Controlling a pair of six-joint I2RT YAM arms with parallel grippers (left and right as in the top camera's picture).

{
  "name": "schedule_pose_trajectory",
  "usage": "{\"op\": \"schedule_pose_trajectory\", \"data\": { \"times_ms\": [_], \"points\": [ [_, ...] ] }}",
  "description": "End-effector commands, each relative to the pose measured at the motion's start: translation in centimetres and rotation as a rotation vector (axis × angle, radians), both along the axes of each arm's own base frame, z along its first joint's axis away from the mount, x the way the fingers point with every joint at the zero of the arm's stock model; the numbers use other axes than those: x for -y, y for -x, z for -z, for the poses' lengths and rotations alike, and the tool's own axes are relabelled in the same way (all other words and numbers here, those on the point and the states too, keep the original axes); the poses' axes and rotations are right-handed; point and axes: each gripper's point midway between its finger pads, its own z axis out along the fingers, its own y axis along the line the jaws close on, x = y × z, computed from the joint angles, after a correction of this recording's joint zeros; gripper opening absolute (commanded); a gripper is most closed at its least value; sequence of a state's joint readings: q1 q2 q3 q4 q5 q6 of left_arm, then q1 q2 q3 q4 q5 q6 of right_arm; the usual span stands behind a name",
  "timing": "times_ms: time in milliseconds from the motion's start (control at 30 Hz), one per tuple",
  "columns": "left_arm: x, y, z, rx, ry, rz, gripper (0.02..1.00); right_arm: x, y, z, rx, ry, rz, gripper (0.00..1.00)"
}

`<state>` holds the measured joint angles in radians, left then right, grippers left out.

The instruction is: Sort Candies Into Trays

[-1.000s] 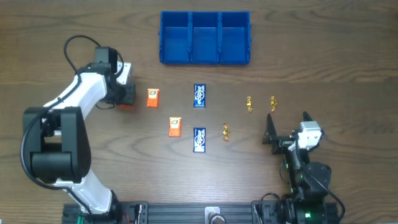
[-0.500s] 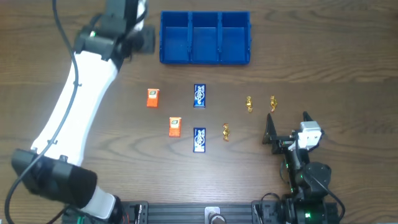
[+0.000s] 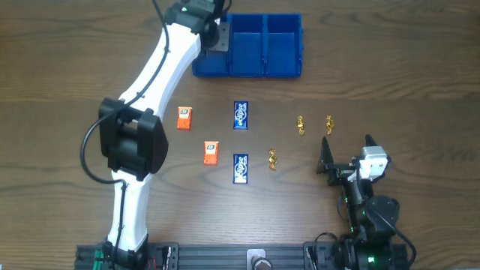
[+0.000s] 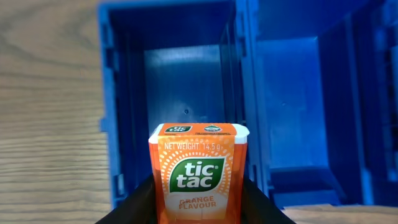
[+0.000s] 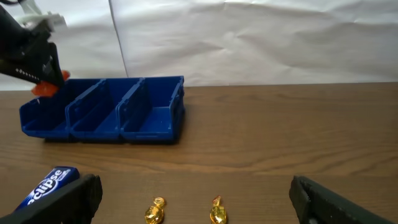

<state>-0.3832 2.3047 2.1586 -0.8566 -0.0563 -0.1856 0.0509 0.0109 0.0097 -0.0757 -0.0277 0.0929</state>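
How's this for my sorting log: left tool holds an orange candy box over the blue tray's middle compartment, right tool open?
Wrong compartment: the left wrist view shows the left tool holding the orange candy box over the leftmost compartment of the blue tray. The right tool is open.

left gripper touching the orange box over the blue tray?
Touching. Left wrist view shows the orange box pressed between both fingers of the left gripper, no gap on either side.
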Motion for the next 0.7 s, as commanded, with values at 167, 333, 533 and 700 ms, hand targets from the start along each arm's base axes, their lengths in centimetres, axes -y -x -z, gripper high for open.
{"op": "schedule_pose_trajectory", "data": {
  "times_ms": [167,333,533,700],
  "points": [
    [-0.5,-1.9,-1.4,0.061,0.033,-0.047,0.369,0.1,0.0,0.1,0.000,0.012,0.003,1.000],
    [-0.9,-2.5,-1.7,0.085,0.039,-0.075,0.432,0.1,0.0,0.1,0.000,0.012,0.002,1.000],
    [-1.6,-2.2,-3.4,0.116,0.014,-0.101,0.658,0.1,0.0,0.1,0.000,0.012,0.002,1.000],
    [-1.7,1.5,-9.2,0.227,-0.019,-0.109,0.698,0.1,0.0,0.1,0.000,0.012,0.003,0.998]
  ]
}}
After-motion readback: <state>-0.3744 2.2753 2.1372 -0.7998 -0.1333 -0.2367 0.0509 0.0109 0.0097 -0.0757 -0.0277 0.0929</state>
